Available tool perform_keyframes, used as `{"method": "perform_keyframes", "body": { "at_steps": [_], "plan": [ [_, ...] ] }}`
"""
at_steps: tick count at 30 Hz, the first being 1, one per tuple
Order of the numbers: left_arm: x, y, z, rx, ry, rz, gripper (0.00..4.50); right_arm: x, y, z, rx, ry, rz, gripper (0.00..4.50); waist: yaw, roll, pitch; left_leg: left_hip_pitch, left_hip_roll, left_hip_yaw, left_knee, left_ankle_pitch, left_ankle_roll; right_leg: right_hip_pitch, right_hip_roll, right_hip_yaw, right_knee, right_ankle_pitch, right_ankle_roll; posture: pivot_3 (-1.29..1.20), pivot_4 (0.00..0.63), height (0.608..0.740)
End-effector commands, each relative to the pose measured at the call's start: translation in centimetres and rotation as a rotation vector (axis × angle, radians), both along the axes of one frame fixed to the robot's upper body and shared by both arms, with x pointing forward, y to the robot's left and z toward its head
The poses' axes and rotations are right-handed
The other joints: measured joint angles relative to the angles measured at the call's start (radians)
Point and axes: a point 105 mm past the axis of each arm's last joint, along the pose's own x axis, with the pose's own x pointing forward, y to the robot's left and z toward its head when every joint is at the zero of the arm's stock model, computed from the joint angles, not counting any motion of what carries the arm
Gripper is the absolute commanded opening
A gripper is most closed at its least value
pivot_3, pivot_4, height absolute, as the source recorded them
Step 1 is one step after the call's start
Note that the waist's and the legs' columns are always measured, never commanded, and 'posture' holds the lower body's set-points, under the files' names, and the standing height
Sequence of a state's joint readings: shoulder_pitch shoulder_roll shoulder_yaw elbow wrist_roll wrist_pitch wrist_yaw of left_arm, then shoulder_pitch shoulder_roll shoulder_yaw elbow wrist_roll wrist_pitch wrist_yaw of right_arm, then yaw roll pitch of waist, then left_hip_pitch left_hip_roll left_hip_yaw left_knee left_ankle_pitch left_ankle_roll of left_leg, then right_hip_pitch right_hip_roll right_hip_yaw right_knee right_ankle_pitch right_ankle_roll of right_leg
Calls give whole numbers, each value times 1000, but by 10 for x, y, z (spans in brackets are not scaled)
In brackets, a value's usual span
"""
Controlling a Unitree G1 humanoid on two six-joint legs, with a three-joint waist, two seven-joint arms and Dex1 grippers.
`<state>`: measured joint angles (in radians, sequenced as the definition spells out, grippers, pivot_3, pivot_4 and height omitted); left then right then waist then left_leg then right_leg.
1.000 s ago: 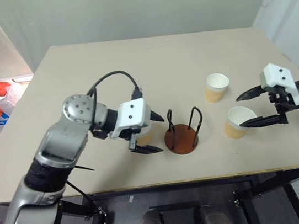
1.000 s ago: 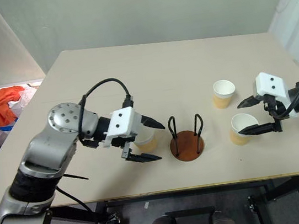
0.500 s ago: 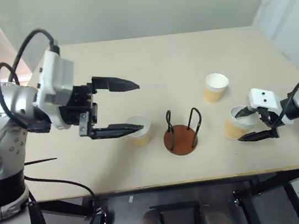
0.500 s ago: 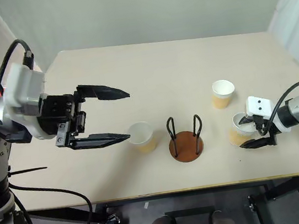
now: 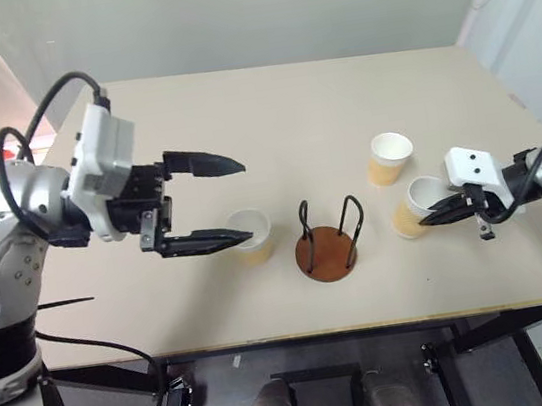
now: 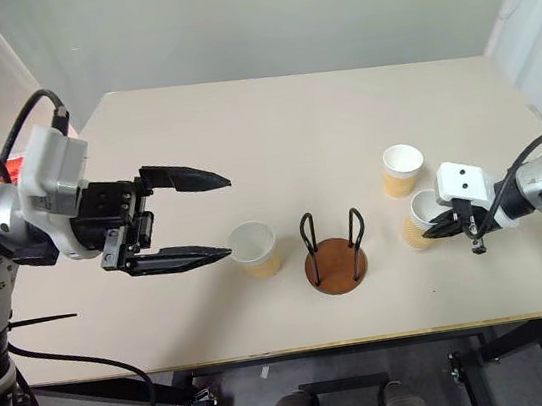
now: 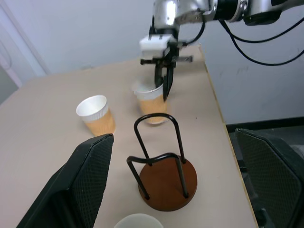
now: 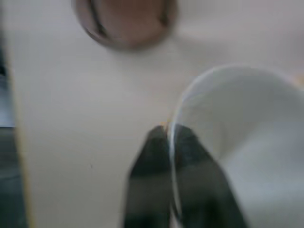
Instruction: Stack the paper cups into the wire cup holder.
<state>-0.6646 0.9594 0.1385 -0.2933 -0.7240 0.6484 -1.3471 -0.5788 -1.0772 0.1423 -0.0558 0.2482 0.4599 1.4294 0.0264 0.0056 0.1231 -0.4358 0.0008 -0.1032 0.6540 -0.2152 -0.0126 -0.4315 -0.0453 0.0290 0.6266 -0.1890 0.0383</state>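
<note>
- Progress is standing at nothing stacked: the wire cup holder, low in the middle of the left eye frame, is sitting empty on the table, its two black loops holding no cup
- Three paper cups are all lying outside it: the left cup is standing upright just left of the holder, the far cup is standing to the holder's upper right, and the near-right cup is sitting just below that one, right of the holder
- The right gripper, at the right edge of the frame, is pinching the near-right cup by its rim, its two black fingers pressed together with the white wall between them; the right wrist view is showing one finger outside the rim and the other inside
- That cup is leaning away from the holder rather than standing square, and whether it is clear of the table I cannot tell
- The left gripper, in the left half of the frame, is hovering spread wide and empty, its lower finger pointing at the left cup
- All three cups are waiting to go in, so the job is looking barely begun
</note>
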Motion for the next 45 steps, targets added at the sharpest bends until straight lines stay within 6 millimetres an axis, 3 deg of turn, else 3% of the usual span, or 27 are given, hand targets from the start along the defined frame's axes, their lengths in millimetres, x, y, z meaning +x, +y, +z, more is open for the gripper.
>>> {"method": "perform_keyframes", "body": {
  "at_steps": [1,4,7,10,14,26,29,32,36,37,40,45],
  "plan": [
    [9,9,1,61,-35,48,4500,-12,14,77,77,-193,97,46,-1,1,0,0,0,0,-1,0,0,-1,0,0,0,0,0,0,150,740],
    [16,9,-11,95,-12,62,4500,-25,44,117,167,-282,259,46,-6,2,1,0,-1,0,-4,2,-2,-3,0,1,0,-1,-1,0,150,740],
    [18,7,-17,110,-9,60,4500,-34,78,131,230,-290,414,46,-11,-2,-1,1,2,0,-8,2,-4,-4,3,-1,0,-3,-5,0,150,740],
    [16,5,-15,102,-15,48,4500,-34,102,118,195,-258,507,46,-14,-2,-1,1,4,0,-8,2,-5,-6,4,-1,2,-4,-6,0,150,740],
    [15,8,-11,100,-31,75,4500,-26,111,92,104,-247,532,46,-12,-1,0,-1,5,0,-8,2,-4,-8,4,-2,3,-2,-7,0,150,740],
    [10,13,-8,98,-44,123,4500,-25,116,72,40,-238,600,46,-13,-1,0,0,5,0,-8,1,-4,-8,3,-2,5,-1,-9,0,150,740],
    [16,15,-9,106,-55,154,4500,-21,114,70,24,-236,595,582,-14,-1,-1,1,5,0,-8,2,-5,-8,3,-2,5,0,-11,0,150,740],
    [40,9,-7,80,-147,248,4500,-10,111,65,4,-253,546,1539,-12,-1,-1,1,5,0,-7,4,-5,-7,3,-2,5,1,-13,0,150,740],
    [49,3,-2,52,-176,262,4500,-5,107,74,33,-278,504,2854,-13,-1,-1,1,5,0,-7,7,-5,-8,3,-2,5,3,-15,0,150,740],
    [56,2,2,40,-202,285,4500,0,103,82,64,-300,469,3099,-13,-1,-1,1,5,0,-7,7,-5,-8,3,-2,5,3,-15,0,150,740],
    [89,1,9,3,-250,436,4500,32,87,100,128,-368,287,3099,-12,-1,0,1,5,0,-7,8,-6,-8,3,-2,6,4,-14,0,150,740],
    [109,-12,9,-16,-222,458,4500,90,47,90,60,-414,12,3099,-10,-1,0,1,5,0,-7,10,-5,-8,2,-2,5,7,-15,0,150,740]
  ]
}}
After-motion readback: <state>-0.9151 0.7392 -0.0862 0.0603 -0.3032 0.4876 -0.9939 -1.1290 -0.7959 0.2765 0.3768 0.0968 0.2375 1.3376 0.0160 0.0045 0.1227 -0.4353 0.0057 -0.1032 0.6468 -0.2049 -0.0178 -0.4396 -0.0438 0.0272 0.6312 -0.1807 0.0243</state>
